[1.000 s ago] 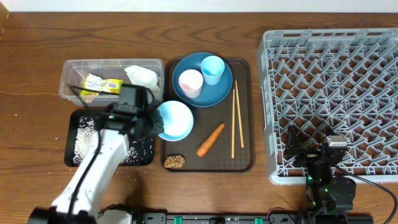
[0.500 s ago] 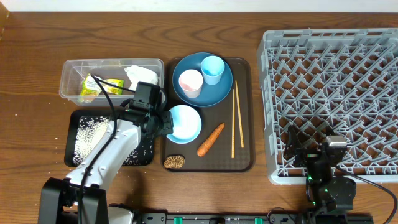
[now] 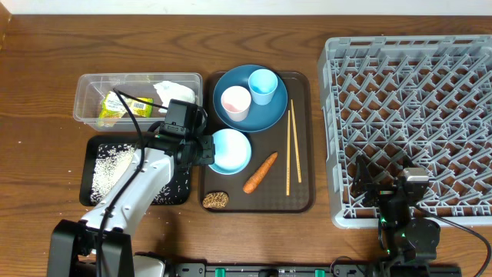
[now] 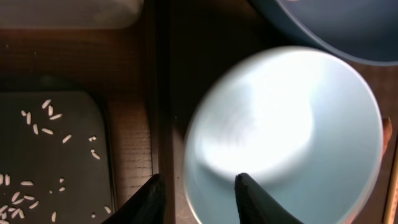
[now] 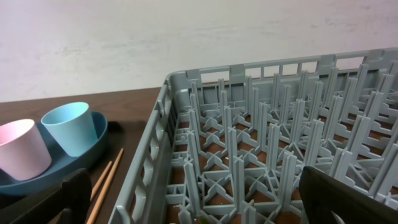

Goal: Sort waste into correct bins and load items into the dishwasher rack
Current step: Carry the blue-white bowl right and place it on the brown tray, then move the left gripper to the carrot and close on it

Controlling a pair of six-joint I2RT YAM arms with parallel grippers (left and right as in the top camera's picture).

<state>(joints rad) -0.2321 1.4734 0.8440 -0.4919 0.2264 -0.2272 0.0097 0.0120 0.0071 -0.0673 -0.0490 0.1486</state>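
Judging step as bowl loading. Left gripper (image 4: 198, 186) astride left rim of bowl (image 4: 292, 124), jaws parted, no clamp; bowl on serving tray (image 3: 304, 196). You need firm rim pinch, then carry to dishwasher rack (image 3: 407, 115). Right gripper (image 3: 382, 178) spread wide.

The left arm (image 3: 131, 192) stretches from the near side forward and to the right, with its wrist bent down. The left gripper (image 4: 198, 200) points straight downward, and its two dark fingers (image 4: 149, 200) are parted with a clear gap (not a wide one). The right arm (image 3: 405, 219) sits folded low at the near side. The right gripper (image 5: 205, 199) has its jaws spread wide apart.
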